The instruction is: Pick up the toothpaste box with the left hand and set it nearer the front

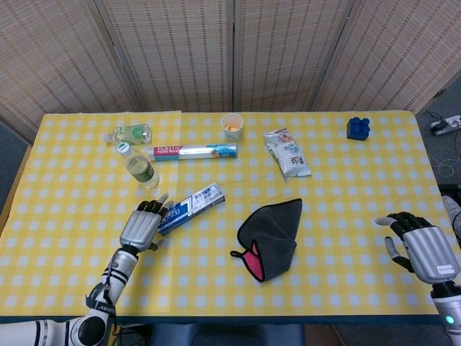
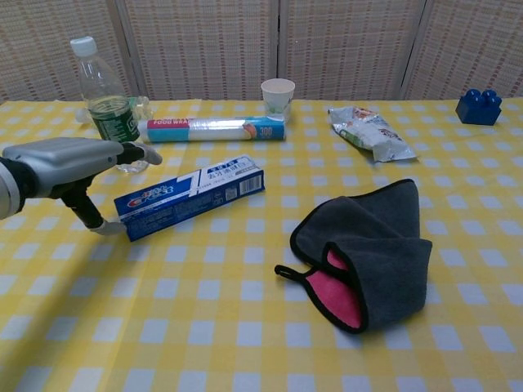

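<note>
Toothpaste box (image 1: 189, 207) lies flat on the yellow checked table (image 1: 346, 281), a bit left of the middle. The left hand (image 1: 142, 223) is right at its near-left end, fingers spread over it and thumb low beside it, not gripping. The right hand (image 1: 420, 245) sits open near the right edge, holding nothing. Beside the box is a folded gray cloth (image 1: 270, 238). Farther back stand a water bottle (image 1: 142, 167) and a plastic wrap roll (image 1: 193, 151).
</note>
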Motion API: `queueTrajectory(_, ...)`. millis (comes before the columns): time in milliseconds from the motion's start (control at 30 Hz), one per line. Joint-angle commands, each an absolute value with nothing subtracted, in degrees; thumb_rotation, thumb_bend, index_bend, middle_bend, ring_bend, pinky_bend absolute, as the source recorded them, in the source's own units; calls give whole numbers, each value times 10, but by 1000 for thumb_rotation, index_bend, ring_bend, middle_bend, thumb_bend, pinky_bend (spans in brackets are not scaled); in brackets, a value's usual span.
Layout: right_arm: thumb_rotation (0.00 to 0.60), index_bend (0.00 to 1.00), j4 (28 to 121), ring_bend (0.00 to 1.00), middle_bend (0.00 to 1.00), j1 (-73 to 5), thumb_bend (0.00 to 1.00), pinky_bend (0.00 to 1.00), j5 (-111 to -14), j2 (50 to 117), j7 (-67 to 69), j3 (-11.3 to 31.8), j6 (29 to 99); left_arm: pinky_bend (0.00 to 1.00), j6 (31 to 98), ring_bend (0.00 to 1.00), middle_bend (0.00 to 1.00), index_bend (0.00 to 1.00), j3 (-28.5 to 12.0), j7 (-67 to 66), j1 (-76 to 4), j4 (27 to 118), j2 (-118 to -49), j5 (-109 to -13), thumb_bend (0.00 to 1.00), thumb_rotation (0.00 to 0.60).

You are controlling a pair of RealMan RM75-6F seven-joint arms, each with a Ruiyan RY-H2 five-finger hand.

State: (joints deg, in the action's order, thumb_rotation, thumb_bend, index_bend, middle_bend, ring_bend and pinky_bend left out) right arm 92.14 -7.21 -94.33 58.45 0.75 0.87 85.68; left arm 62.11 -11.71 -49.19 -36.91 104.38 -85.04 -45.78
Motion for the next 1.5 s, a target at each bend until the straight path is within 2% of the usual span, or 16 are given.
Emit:
queueTrajectory(33, 600, 333, 921, 295, 371, -71, 494, 422, -943, 584, 9, 9, 859, 112, 633, 113, 33, 5, -121, -519, -397, 1031, -873, -417, 265, 600)
queueTrajectory(600, 600, 339, 913, 298, 376, -65, 500, 423, -937, 581, 20, 9, 863, 194, 685, 164, 74, 8, -142, -575, -477, 982, -931, -257, 264, 600)
queueTrajectory(867, 600, 350, 912, 298, 377, -65, 500, 422, -933, 580, 21, 11, 860, 317, 700, 247, 146, 86, -154, -576, -502, 947, -961, -212, 265, 600)
queueTrajectory(1000, 600, 351, 912, 299, 378, -64, 500, 423, -932, 580, 20, 11, 860, 433, 704, 315, 221, 161, -158, -568, -509, 929, -972, -208, 265, 600)
queueTrajectory(1233, 600, 357, 913, 300, 378, -63, 500, 423, -928, 580, 19, 12, 860, 560, 720, 436, 367, 306, -127, -561, -504, 917, -968, -252, 264, 600)
queueTrajectory(1500, 600, 387, 914, 305, 386, -66, 500, 423, -930, 581, 18, 12, 854, 592, 754, 445, 398, 352, -74, -569, -483, 938, -917, -334, 264, 600)
